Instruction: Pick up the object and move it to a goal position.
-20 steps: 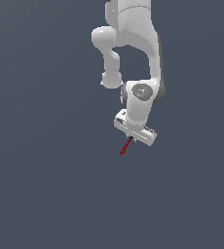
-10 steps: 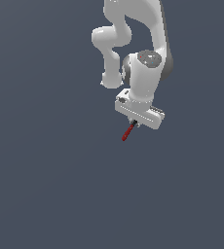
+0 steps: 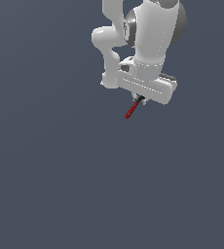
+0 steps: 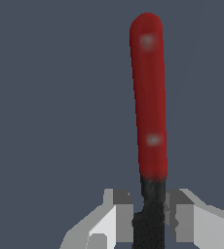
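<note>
— So, where was the knife (image 4: 149, 97) found?
— It was clamped by its black blade in the pincer (image 4: 150, 216), red handle jutting out, raised above the grey surface (image 3: 60, 185).

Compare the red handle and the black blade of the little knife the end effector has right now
The red handle sticks out free beyond the end effector, while the black blade sits pinched between its fingers. In the wrist view the handle is fully seen, rounded at its tip; the blade is only partly seen. Both lie in one straight line, as one thin tool.
</note>
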